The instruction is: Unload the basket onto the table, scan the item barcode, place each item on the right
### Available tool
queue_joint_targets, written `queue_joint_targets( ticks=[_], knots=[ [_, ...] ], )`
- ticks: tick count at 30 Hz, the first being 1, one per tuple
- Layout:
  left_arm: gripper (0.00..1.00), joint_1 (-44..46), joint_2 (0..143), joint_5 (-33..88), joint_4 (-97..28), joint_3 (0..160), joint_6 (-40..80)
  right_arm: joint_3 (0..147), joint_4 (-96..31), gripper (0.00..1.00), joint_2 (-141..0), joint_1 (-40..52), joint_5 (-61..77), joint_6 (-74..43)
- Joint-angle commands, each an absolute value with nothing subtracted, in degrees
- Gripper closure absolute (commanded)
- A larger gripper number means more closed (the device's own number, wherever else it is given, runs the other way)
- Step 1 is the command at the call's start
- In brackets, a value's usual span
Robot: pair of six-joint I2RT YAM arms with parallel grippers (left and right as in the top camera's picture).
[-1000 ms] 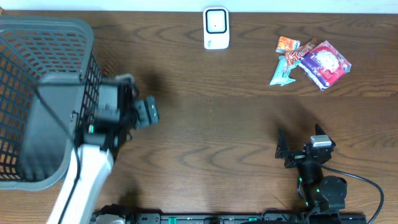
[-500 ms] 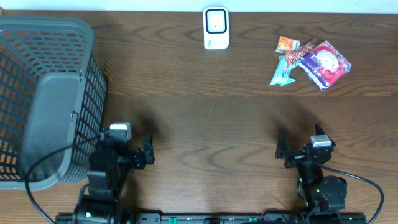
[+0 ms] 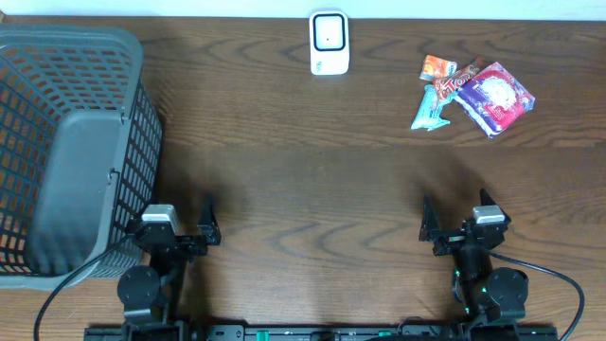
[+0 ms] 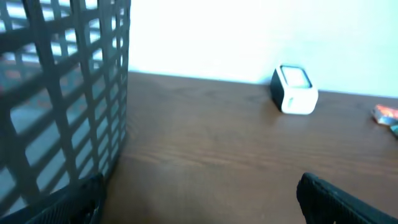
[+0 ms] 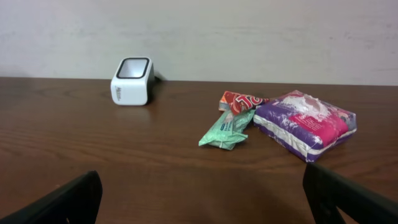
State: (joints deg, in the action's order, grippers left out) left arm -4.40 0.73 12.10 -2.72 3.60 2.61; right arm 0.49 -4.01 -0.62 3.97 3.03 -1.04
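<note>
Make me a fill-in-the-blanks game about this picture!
The basket sits on the robot's ___ side.
The scanner has a ___ body.
The biggest snack pack is ___.
The left gripper and right gripper are both ___.
Missing words: left, white, purple, open.

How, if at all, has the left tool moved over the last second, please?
Yes. The left tool drew back from beside the basket's right wall toward the table's near edge.
</note>
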Motion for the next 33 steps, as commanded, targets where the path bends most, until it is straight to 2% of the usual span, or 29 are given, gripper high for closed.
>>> queue_joint_targets(
  ticks=[1,8,16,33],
  knots=[
    [0.02,-4.69,0.1,14.2,2.63,0.12,1.52,0.3,-4.1,0.01,-0.32,3.68,2.94,-1.63],
    [0.02,-4.05,0.1,16.08,-1.83,0.23,2.22,0.3,-4.1,0.01,-0.32,3.68,2.94,-1.63],
    [0.02,2.28,0.1,15.42,-2.79,0.23,2.33,0.3,-4.1,0.01,-0.32,3.68,2.94,-1.63],
    [0.02,2.33,0.1,15.44,-2.72,0.23,2.35,0.3,-4.1,0.01,-0.32,3.68,2.94,-1.63]
  ],
)
